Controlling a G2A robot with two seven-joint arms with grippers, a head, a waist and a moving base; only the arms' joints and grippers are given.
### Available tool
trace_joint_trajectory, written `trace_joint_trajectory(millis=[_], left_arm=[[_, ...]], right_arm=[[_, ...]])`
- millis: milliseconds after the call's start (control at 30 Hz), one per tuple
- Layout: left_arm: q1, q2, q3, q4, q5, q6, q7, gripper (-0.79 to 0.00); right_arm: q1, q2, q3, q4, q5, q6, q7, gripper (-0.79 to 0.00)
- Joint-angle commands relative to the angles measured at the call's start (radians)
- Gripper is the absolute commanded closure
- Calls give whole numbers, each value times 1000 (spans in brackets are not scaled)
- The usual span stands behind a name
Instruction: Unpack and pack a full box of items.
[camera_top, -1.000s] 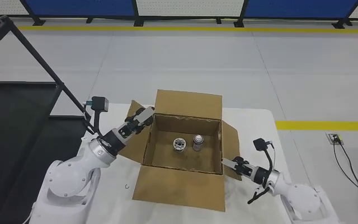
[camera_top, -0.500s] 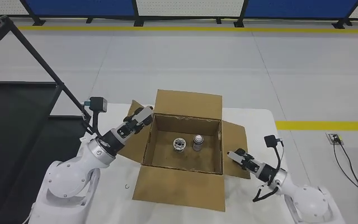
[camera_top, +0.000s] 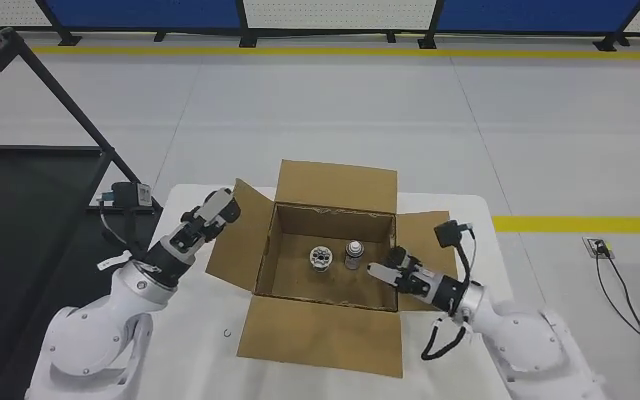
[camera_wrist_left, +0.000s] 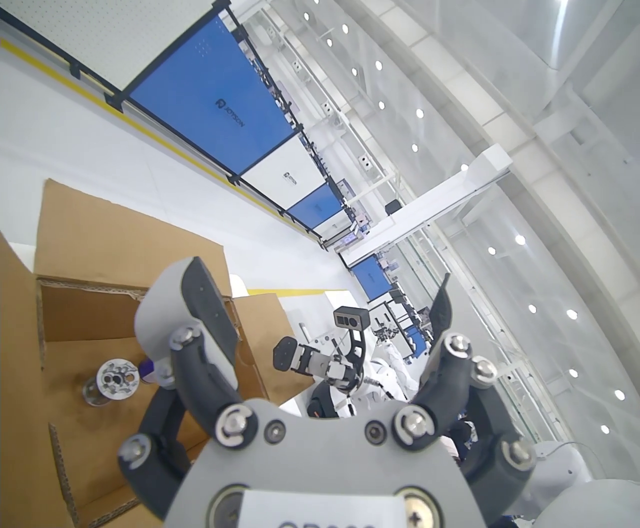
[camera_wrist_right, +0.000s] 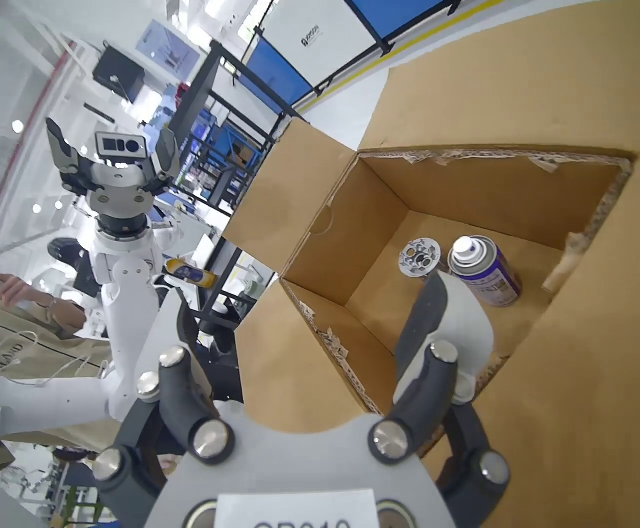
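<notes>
The box's near flap is lying folded out flat over the white table at the lower middle of the top view. Just beyond it, right of centre, the right gripper is hovering over the right rim of the open cardboard box, its fingers spread wide and holding nothing. In its wrist view one finger is reaching over the opening. Left of centre, the left gripper is hanging above the box's left flap, pointing upward, its fingers also spread wide and empty. Inside the box, toward the far wall, a metal spool is sitting on one flange, and a spray can is standing upright just beside it on the right. Beyond the raised far flap, a yellow floor line is running along the top of the frame beneath blue panels.
</notes>
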Motion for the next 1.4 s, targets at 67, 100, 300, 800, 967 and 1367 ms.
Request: trace_joint_trajectory(millis=[67, 100, 300, 800, 967, 1367], left_arm=[[64, 3, -47, -17, -40, -19, 2, -785], [80, 4, -58, -19, -45, -23, 4, -785], [153, 6, -93, -13, -82, -45, 11, -785], [155, 6, -85, -19, -93, -30, 22, -785], [151, 7, -103, -13, -145, -2, 33, -785], [223, 11, -181, -48, -256, -36, 17, -785]], right_arm=[[92, -11, -98, 17, -88, 67, 25, -785], [115, -15, -122, 29, -89, 79, 28, -785], [185, -31, -172, 103, -17, 112, 16, -785], [200, -35, -217, 112, -124, 120, -2, -785], [283, -45, -315, 153, -330, 124, 41, -785], [493, -95, -479, 364, -563, 205, 124, -785]])
